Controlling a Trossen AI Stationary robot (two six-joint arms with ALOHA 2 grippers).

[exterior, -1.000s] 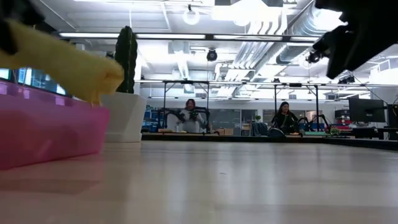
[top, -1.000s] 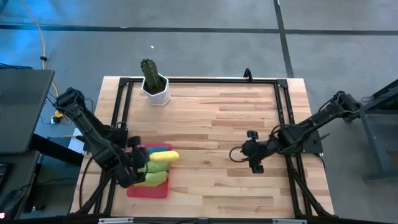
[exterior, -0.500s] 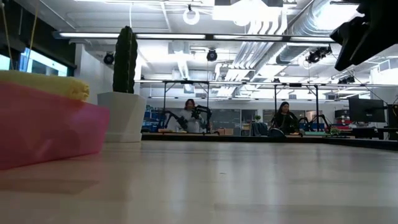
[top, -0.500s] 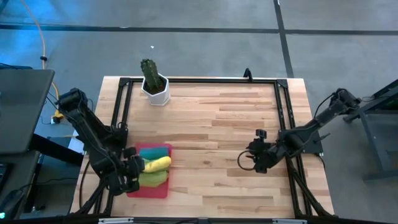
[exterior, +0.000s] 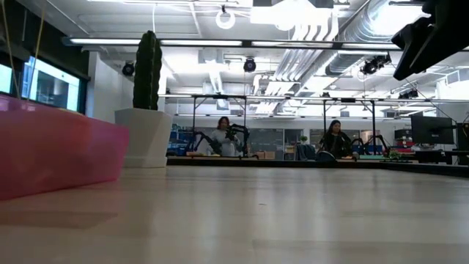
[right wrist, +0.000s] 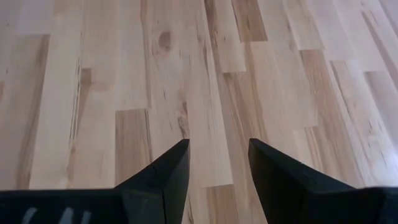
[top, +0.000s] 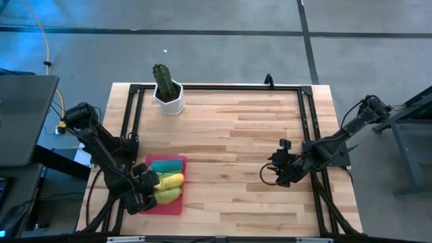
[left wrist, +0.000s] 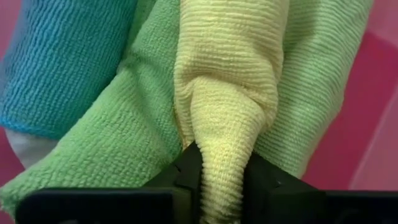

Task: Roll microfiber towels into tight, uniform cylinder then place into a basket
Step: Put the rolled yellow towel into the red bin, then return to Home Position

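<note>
A pale butcher-block table inside a black frame fills the high view, with a workshop room and two seated people far behind it in the low view. At the table's left edge sits the shallow pink-red rectangular basket, holding a teal towel roll, a yellow towel roll and a lime green towel roll; the left wrist view also shows a darker green towel between teal and yellow. The left gripper is at the basket's outer side, its fingers narrowly parted with the tapered tail of the yellow roll pinched between them. The right gripper hovers over bare wood well apart from the basket, fingers moderately spread and holding nothing. A white pot with a cactus stands at the far edge.

The risk, as I judge it: if the left gripper draws back before fully letting go, the snagged tail could drag the yellow roll out or loosen it.
</note>
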